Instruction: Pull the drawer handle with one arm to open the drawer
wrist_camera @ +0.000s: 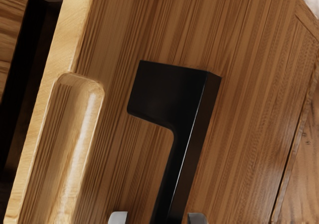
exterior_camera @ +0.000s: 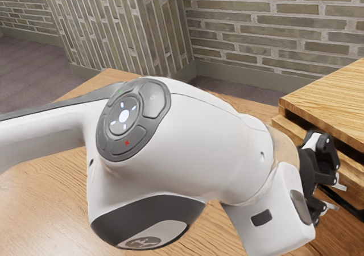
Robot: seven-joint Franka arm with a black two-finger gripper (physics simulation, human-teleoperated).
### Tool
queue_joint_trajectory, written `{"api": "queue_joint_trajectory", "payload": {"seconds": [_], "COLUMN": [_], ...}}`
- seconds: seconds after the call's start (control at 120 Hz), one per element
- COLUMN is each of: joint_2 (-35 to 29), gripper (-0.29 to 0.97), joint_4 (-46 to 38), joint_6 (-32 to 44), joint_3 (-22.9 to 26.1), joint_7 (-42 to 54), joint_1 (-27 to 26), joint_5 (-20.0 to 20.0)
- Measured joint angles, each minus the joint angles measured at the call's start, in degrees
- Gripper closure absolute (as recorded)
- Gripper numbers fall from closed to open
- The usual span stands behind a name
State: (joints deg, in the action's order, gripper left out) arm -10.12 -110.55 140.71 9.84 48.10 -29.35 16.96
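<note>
Reaching from the exterior view's left toward its right, the white arm [exterior_camera: 216,148] takes up most of that view above a wooden table [exterior_camera: 40,210]. On its near joint sits a round grey button pad [exterior_camera: 128,119] with a lit white centre, 1 small green mark above it and 1 small red mark below. A dark grey cap [exterior_camera: 145,227] under the joint carries a pale emblem too small to read. The black gripper [exterior_camera: 333,194] is at the arm's far end, right up against the front of a wooden cabinet [exterior_camera: 330,102] at the exterior view's right. The drawer [exterior_camera: 293,128] lies just under the cabinet's top board. Brick walls [exterior_camera: 273,23] and a dull purple floor [exterior_camera: 28,68] stand behind.

In the wrist view, the drawer's wooden front fills the frame, with a black handle [wrist_camera: 179,114] standing out from it just under the hand. 2 grey fingertips [wrist_camera: 118,218] stand 1 on each side of the handle's bar. One sits at the bar's edge, and a strip of wood shows between the other and the bar, so the gripper is parted around the handle, not clamped on it. A round-ended groove in the wood runs beside the handle, and a dark gap [wrist_camera: 25,59] shows past the front's edge.
</note>
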Motion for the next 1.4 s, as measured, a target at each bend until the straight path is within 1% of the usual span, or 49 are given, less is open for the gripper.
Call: {"api": "queue_joint_trajectory", "payload": {"seconds": [0.133,0.25,0.342,0.375,0.458,0.583,0.692,0.767,0.867,0.992,1.042,1.117,1.15,1.208,1.258,1.3,1.342,1.4], "joint_2": [-4.90,-6.00,-7.11,-8.06,-10.08,-13.46,-16.40,-18.85,-20.69,-22.50,-23.55,-24.78,-25.04,-25.59,-26.05,-26.65,-27.48,-28.26], "gripper": [0.67,0.65,0.72,0.70,0.70,0.67,0.70,0.67,0.67,0.64,0.65,0.70,0.67,0.69,0.64,0.64,0.72,0.73], "joint_4": [-3.98,-5.61,-6.09,-6.23,-7.14,-10.38,-12.79,-14.02,-14.86,-17.02,-17.81,-18.77,-18.99,-19.15,-19.24,-19.27,-19.31,-19.60], "joint_6": [-1.21,-3.00,-4.68,-5.43,-6.92,-8.34,-9.03,-9.61,-10.75,-11.83,-12.26,-12.82,-13.10,-13.59,-14.04,-14.59,-15.25,-16.23], "joint_3": [0.59,0.76,1.41,2.06,2.85,2.98,2.99,3.09,3.54,4.05,4.65,5.27,5.65,6.74,7.72,8.36,8.73,8.90], "joint_7": [-0.34,-0.50,-0.69,-0.74,-0.83,-0.86,-0.90,-0.92,-0.86,-0.95,-0.97,-1.02,-1.01,-1.00,-0.95,-0.92,-0.90,-0.98], "joint_1": [-0.17,-0.25,-0.10,-0.10,-0.18,-0.21,-0.22,-0.22,-0.17,-0.16,-0.12,-0.09,-0.07,-0.01,0.04,0.03,0.00,0.19], "joint_5": [-0.02,-0.04,0.20,0.29,0.07,-0.50,-1.37,-1.87,-3.11,-4.91,-5.67,-6.79,-7.25,-8.10,-9.08,-9.79,-10.34,-10.78]}}
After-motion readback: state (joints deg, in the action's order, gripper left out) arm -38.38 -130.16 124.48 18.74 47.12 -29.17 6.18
